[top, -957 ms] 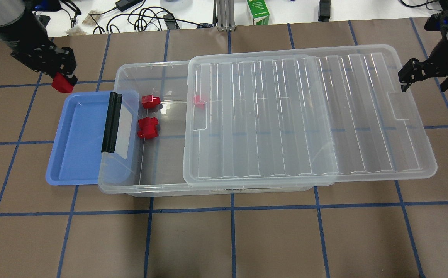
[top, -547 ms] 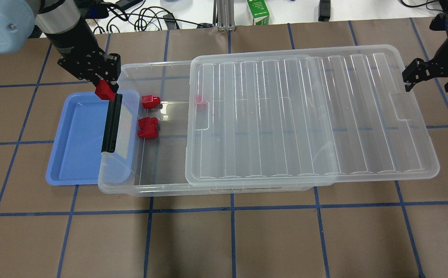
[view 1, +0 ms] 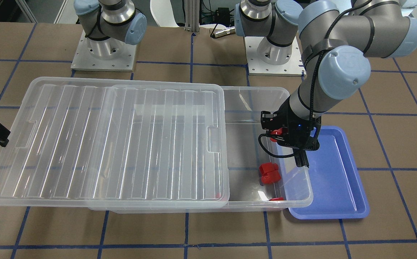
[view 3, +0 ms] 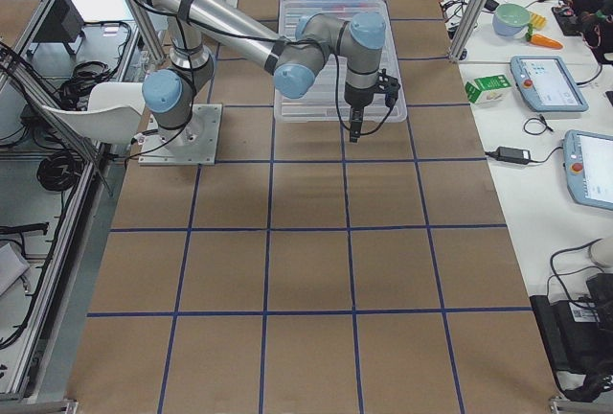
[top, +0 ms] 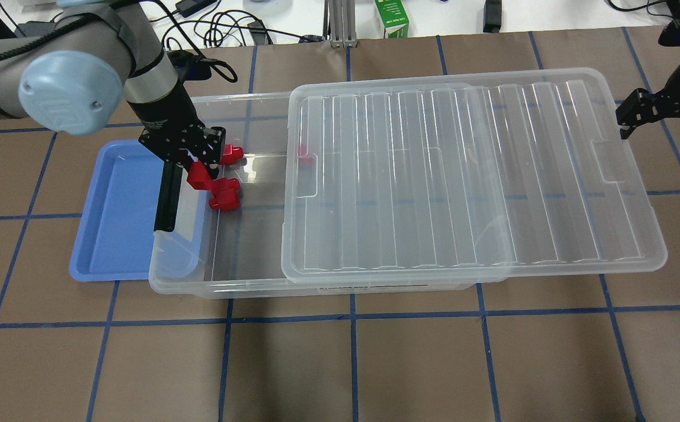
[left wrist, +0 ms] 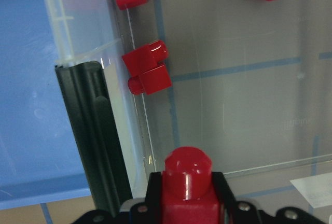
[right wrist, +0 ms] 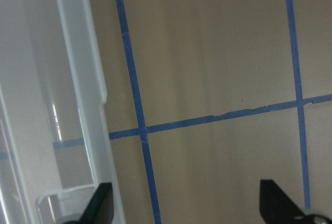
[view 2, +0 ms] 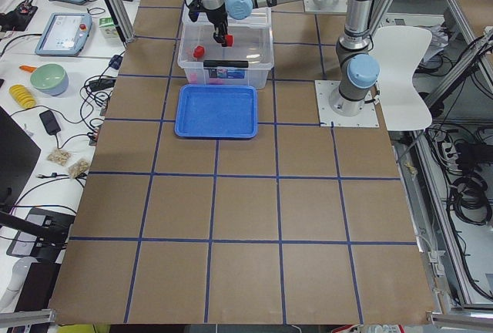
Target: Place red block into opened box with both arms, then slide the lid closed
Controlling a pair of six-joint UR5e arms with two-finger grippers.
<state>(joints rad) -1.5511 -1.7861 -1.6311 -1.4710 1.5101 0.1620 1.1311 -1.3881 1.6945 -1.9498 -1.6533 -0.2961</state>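
My left gripper (top: 200,170) is shut on the red block (top: 197,177) and holds it above the open left end of the box (top: 223,286), just inside the black clip bar (top: 167,193). In the left wrist view the red block (left wrist: 188,168) sits between both fingers, stub pointing down at the box floor. The ribbed lid (top: 469,176) lies slid to the right, covering most of the box and overhanging its right end. My right gripper (top: 656,120) is open beside the lid's right short end, with nothing between its fingers (right wrist: 98,206).
Other red pieces lie in the box: a two-lobed one (top: 224,194), a smaller one (top: 231,153) and one under the lid's edge (top: 303,153). A blue tray (top: 111,223) sits beside the box's left end. Cables and a green carton (top: 391,17) lie beyond the table.
My left gripper has carried the red block rightward, from beside the blue tray, over the clip bar, to above the box's open end. The right gripper has barely shifted.
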